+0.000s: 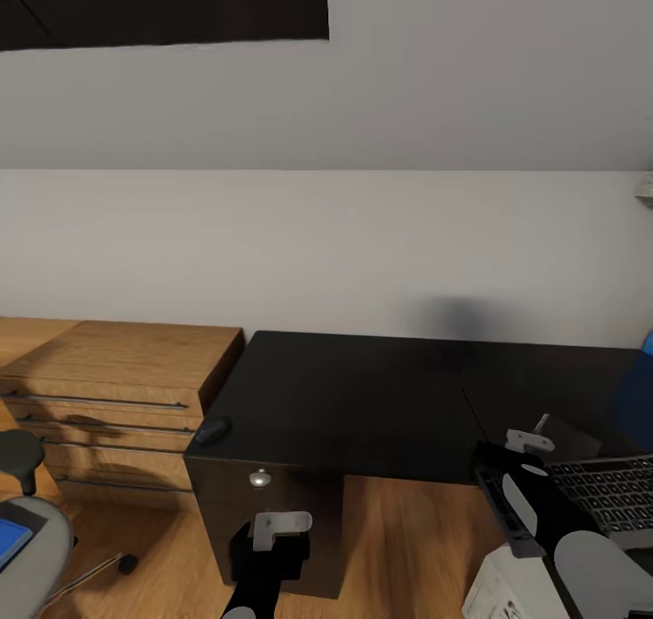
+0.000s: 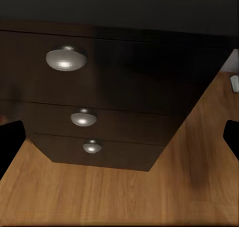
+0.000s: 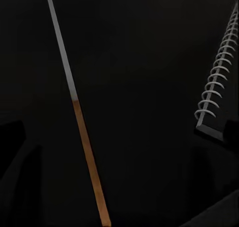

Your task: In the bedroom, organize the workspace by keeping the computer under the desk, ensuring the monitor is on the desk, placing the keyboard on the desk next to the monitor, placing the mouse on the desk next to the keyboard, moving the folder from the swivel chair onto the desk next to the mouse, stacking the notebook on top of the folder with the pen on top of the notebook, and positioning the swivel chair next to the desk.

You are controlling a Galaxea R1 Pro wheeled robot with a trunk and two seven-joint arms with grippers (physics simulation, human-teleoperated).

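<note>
The desk (image 1: 363, 392) runs its long axis left to right along the wall with a mostly bare top: the mouse (image 1: 210, 431) sits at its front left corner and the keyboard (image 1: 609, 490), a spiral notebook and a blue object at the right. The folder (image 1: 11, 539) is on the swivel chair (image 1: 32, 546), so most steps seem left. The left gripper (image 1: 272, 539) hangs open before the drawers; I cannot tell whether the right gripper (image 1: 521, 474) is open.

A home bedroom workspace: glossy black desk (image 1: 363, 392) with keyboard (image 1: 609, 490), wooden dresser (image 1: 109, 392), swivel chair (image 1: 27, 537), wood floor (image 1: 408, 546).
</note>
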